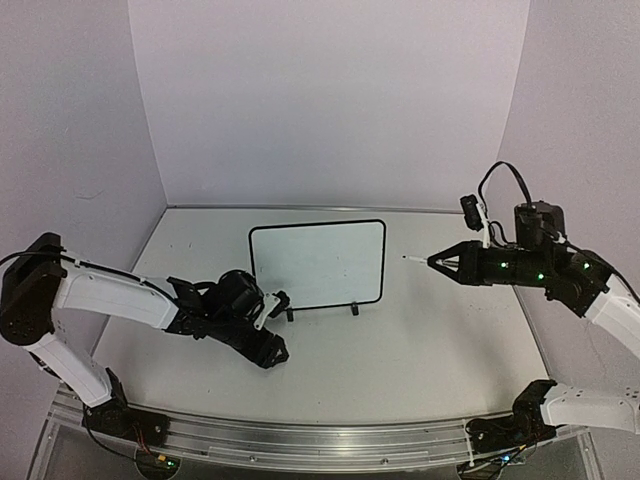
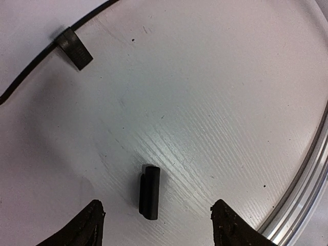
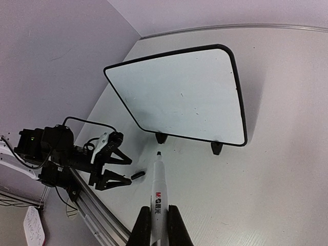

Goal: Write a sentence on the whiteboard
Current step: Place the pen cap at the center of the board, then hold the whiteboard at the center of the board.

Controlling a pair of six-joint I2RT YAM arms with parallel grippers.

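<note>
1. The whiteboard [image 1: 318,263] stands on its two small black feet [image 1: 353,309] around the middle of the table [image 1: 430,350], towards the far side. Its face is turned to the arms.
2. In the right wrist view the board's face is white inside the thin black frame, with only a few tiny dark specks. They are too small to tell whether they are marks or dirt.
3. The left gripper [image 1: 280,325] sits low over the table, just near of the board's lower left corner and beside its left foot. Its jaws are spread wide.
4. In the left wrist view a short black marker cap [image 2: 149,192] lies flat on the table between the two fingers [image 2: 89,225]. There is bare table on either side of the cap, so neither finger touches it.
5. The right gripper [image 1: 440,264] hangs above the table to the right of the board, pointing left. Its jaws are clamped on the barrel of a white marker [image 3: 158,197].
6. The marker's dark tip is uncovered and aims at the board's right edge. It is apart from the frame and touches nothing.
7. An aluminium rail [image 1: 300,440] runs along the near edge of the table, where both arm bases are fixed.
</note>
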